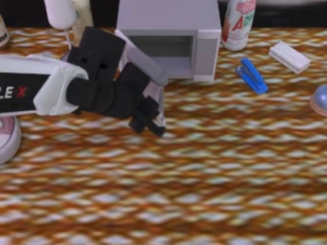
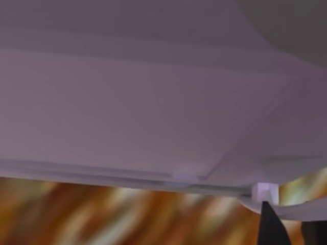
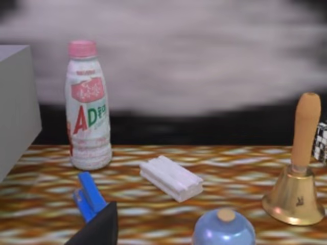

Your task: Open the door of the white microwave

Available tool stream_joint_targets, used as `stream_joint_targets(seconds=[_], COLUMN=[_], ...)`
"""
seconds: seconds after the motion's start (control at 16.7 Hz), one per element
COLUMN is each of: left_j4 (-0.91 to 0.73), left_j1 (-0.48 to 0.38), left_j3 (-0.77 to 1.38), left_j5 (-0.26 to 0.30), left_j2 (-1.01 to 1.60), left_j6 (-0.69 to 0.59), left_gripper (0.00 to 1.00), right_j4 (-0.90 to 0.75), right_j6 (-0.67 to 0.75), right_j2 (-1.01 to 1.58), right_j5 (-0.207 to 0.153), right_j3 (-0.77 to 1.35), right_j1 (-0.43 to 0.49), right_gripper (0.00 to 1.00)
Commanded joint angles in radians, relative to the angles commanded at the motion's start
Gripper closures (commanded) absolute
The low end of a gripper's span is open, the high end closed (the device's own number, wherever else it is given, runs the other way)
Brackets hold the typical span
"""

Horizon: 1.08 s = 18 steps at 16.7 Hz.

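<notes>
The white microwave stands at the back middle of the table, its cavity showing. Its door is swung partly out toward the front right. My left gripper sits at the door's free edge, shut on the slim white handle. In the left wrist view the door fills most of the picture, and one dark finger rises beside the handle. The right arm is outside the top view; part of my right gripper shows low in its wrist view, off to the microwave's right.
To the right of the microwave are a pink-capped bottle, a blue stapler, a white block and a blue bell. A brass hand bell stands farther right. A pale shoe lies at the left edge.
</notes>
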Motion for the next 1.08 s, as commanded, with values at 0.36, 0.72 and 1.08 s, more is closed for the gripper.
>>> stream_joint_targets(seconds=[0.36, 0.72, 1.08], left_j4=[-0.006, -0.006, -0.006], left_j1=[0.009, 0.009, 0.009], left_j3=[-0.004, -0.004, -0.004], left_j5=[0.011, 0.011, 0.011], left_j2=[-0.001, -0.001, -0.001], left_j6=[0.017, 0.017, 0.017], left_gripper=[1.00, 1.00, 1.00], right_j4=[0.000, 0.000, 0.000], right_j6=[0.000, 0.000, 0.000], right_j2=[0.000, 0.000, 0.000], right_j5=[0.000, 0.000, 0.000], right_j3=[0.000, 0.000, 0.000], right_j1=[0.000, 0.000, 0.000], right_gripper=[0.00, 0.00, 0.00])
